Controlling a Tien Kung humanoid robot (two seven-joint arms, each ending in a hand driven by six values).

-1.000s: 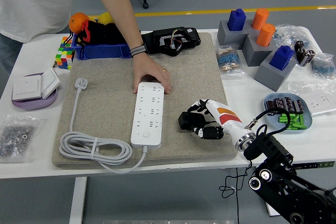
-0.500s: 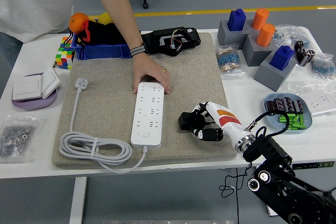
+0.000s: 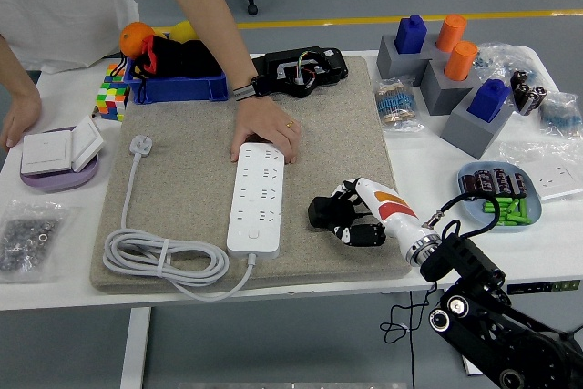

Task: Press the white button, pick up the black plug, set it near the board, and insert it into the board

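Note:
A white power strip (image 3: 256, 196) lies on the grey felt mat (image 3: 182, 161), its cable coiled at the front left and its white plug (image 3: 140, 145) at the mat's left. A person's hand (image 3: 267, 129) presses down on the strip's far end. The black plug (image 3: 324, 210) sits on the mat just right of the strip. My right hand (image 3: 351, 216) has its fingers curled around it. The left arm is out of view.
The person's other hand (image 3: 20, 117) rests at the table's left edge by a white switch on a purple dish (image 3: 56, 154). A blue bin (image 3: 178, 88) and black device (image 3: 301, 70) stand on the mat's back edge. Grey blocks with pegs (image 3: 446, 70) and a battery tray (image 3: 499, 196) lie right.
My right hand with the black plug has edged slightly left toward the strip. The person's second hand has appeared at the left edge.

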